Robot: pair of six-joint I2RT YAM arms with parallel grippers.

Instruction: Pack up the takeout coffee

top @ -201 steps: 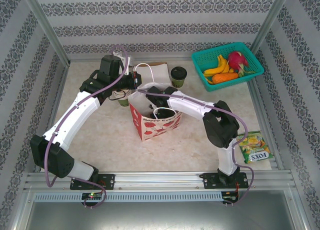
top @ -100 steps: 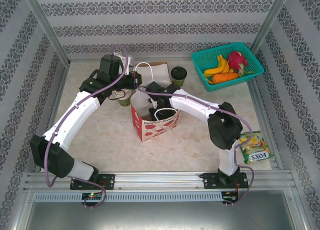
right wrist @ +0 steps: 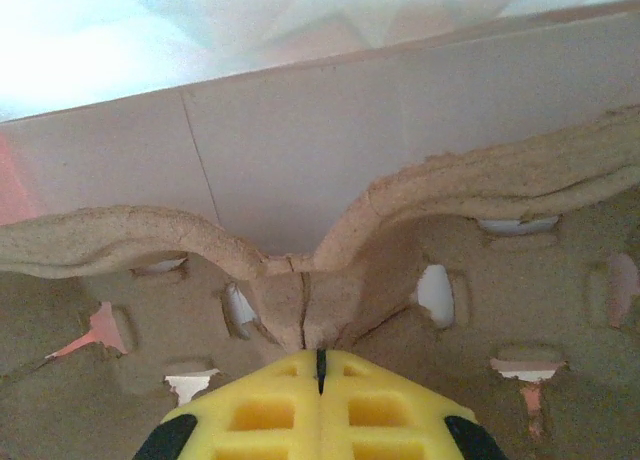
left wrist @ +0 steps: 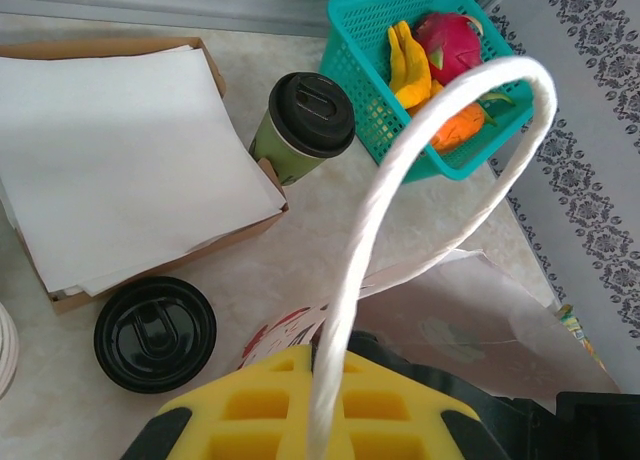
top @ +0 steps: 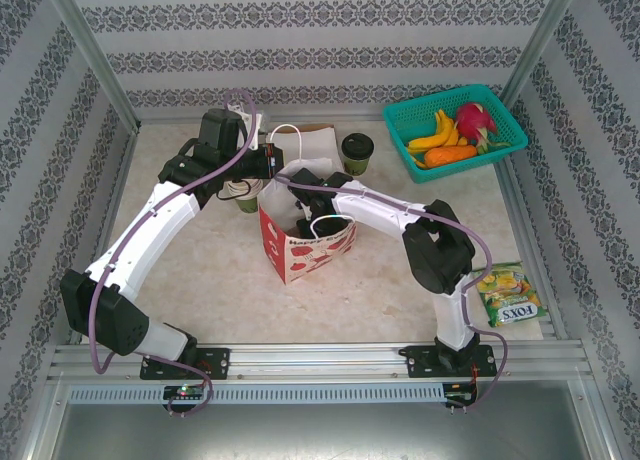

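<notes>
The overhead camera sits high behind the arms, well back, and looks down and forward across the whole table (top: 200, 280) to the far wall. The left wrist camera rides close above the paper bag (left wrist: 470, 330), peering along the white bag handle (left wrist: 360, 230) toward the far right corner. It shares the teal basket (left wrist: 360, 90) and the takeout coffee (left wrist: 300, 120) with the overhead view. The right wrist camera is down inside the bag, nose almost against the cardboard carrier (right wrist: 300, 300) and the bag's inner wall, and shares that interior with the overhead view.
</notes>
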